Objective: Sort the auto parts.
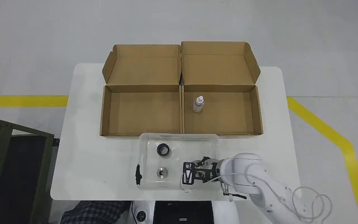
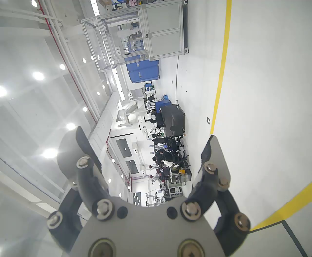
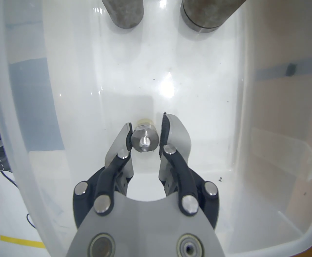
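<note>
A clear plastic bin (image 1: 178, 137) at the table's front holds the parts. My right gripper (image 1: 189, 173) is down inside the bin (image 3: 243, 73), closing around a small silver metal plug (image 3: 145, 142) with a pale far end; a gap still shows between the plug and the right-hand pad just above the bin floor. Two larger grey cylindrical parts (image 3: 125, 12) (image 3: 207, 14) stand farther along the bin. From above, a black ring (image 1: 163, 149) and a round metal part (image 1: 161, 172) lie in the bin's left half. My left gripper (image 2: 146, 135) is open and holds nothing, pointed out at the room.
Two open cardboard boxes sit side by side behind the bin: the left box (image 1: 141, 130) bare inside, the right box (image 1: 246, 112) holding a small white bottle (image 1: 198, 103). A small black piece (image 1: 137, 175) sits at the bin's left end. The table's white margins (image 1: 84, 140) flank the boxes.
</note>
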